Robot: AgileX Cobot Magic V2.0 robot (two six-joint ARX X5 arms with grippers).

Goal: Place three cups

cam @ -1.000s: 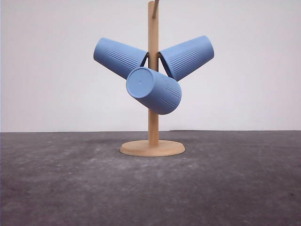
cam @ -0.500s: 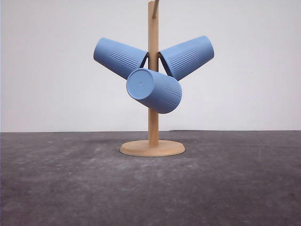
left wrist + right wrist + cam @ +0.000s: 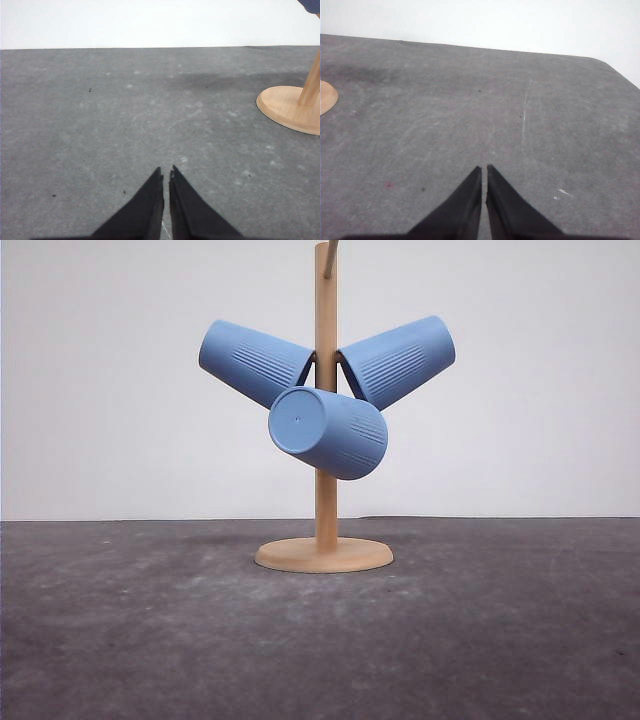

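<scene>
Grey felt tabletop (image 3: pixel 120 640), three unlabelled blue cups (image 3: pixel 327 432) on wooden rack (image 3: pixel 325 500) — left end effector (image 3: pixel 166 175) clenched, right end effector (image 3: pixel 484 171) clenched

No text, label, brand, number or sign is showing anywhere in these views that can be read.
</scene>
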